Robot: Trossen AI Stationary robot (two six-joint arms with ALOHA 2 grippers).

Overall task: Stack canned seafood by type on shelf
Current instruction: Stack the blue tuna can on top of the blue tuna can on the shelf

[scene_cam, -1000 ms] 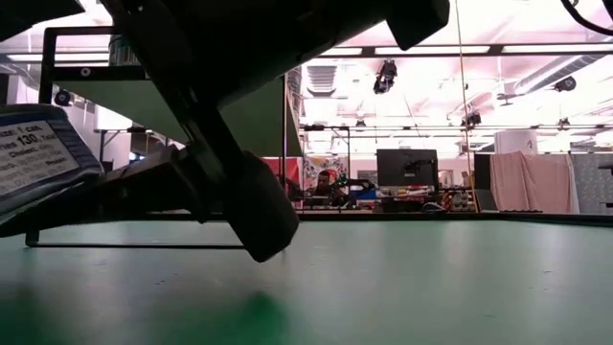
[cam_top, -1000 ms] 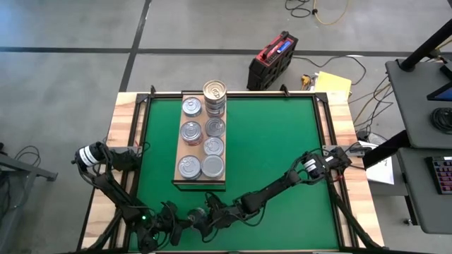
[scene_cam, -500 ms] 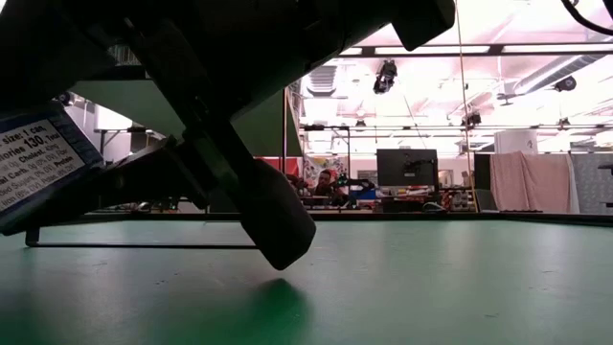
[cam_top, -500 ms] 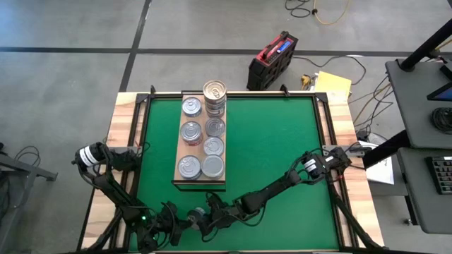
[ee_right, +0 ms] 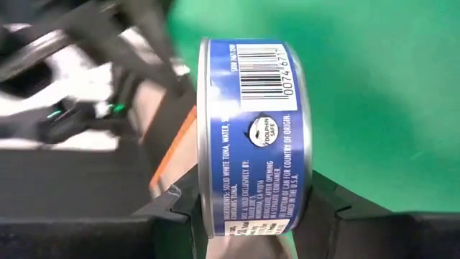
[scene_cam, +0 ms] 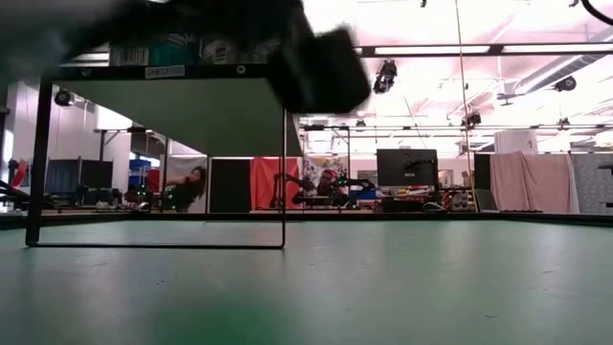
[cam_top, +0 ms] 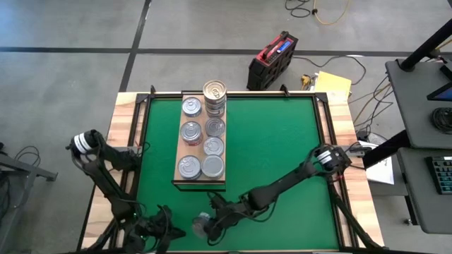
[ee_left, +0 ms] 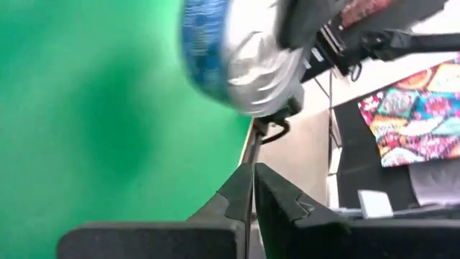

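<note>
Left hand (ee_left: 250, 188): dark fingers pressed together, empty, at the near-left edge of the green table (cam_top: 275, 148). Pale grained wooden shelf (cam_top: 178, 152) left of centre carries round flat silver-lidded tins (cam_top: 191, 167). Right hand (ee_right: 248, 208), near front edge, grips a blue-labelled tin (ee_right: 251, 133) by its flat faces.

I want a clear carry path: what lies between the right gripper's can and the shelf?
Only bare green mat between the can and the shelf, in the high view.
</note>
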